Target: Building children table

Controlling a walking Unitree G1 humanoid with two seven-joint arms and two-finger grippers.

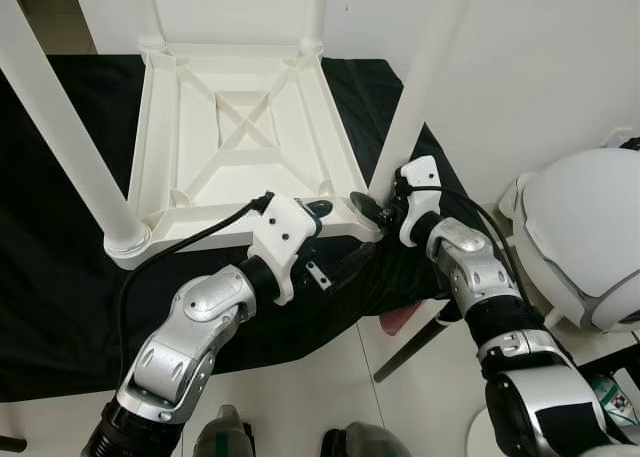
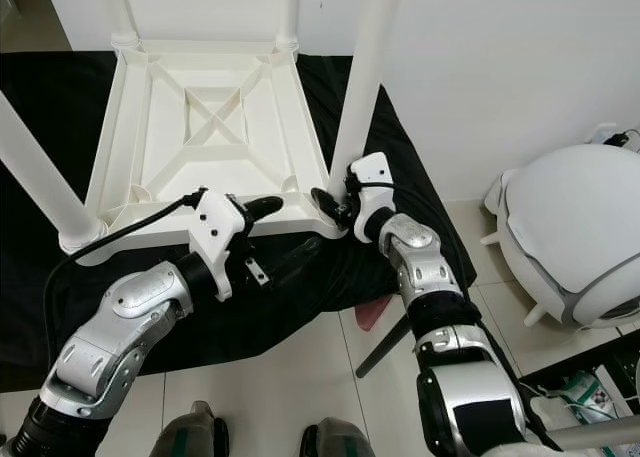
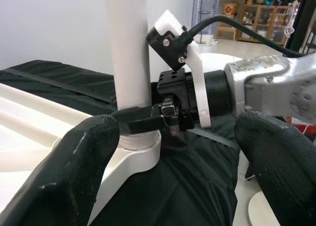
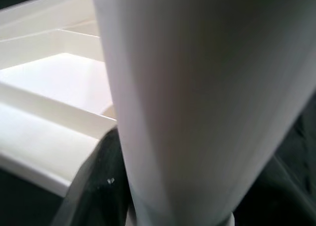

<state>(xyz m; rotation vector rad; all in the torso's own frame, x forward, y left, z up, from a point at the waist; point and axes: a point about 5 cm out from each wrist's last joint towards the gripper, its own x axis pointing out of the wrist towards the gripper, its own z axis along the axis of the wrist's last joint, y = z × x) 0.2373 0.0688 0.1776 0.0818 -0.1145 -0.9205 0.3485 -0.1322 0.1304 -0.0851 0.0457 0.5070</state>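
A white plastic children's table (image 1: 245, 137) lies upside down on a black cloth (image 1: 60, 307), its legs pointing up. My right gripper (image 1: 375, 209) is shut on the base of the near right leg (image 1: 420, 87), where the leg meets its corner socket; in the left wrist view one black finger (image 3: 140, 122) wraps that leg (image 3: 126, 48). My left gripper (image 1: 335, 239) hovers open at the table's near edge, just left of that corner, with nothing between its fingers (image 3: 74, 166). The near left leg (image 1: 60, 127) stands in its socket.
A large white rounded shell (image 1: 585, 232) sits on the floor to the right. A dark rod (image 1: 410, 352) and a pink item (image 1: 400, 319) lie beside the cloth's near right edge. A white wall runs behind the table. Pale tiled floor lies in front.
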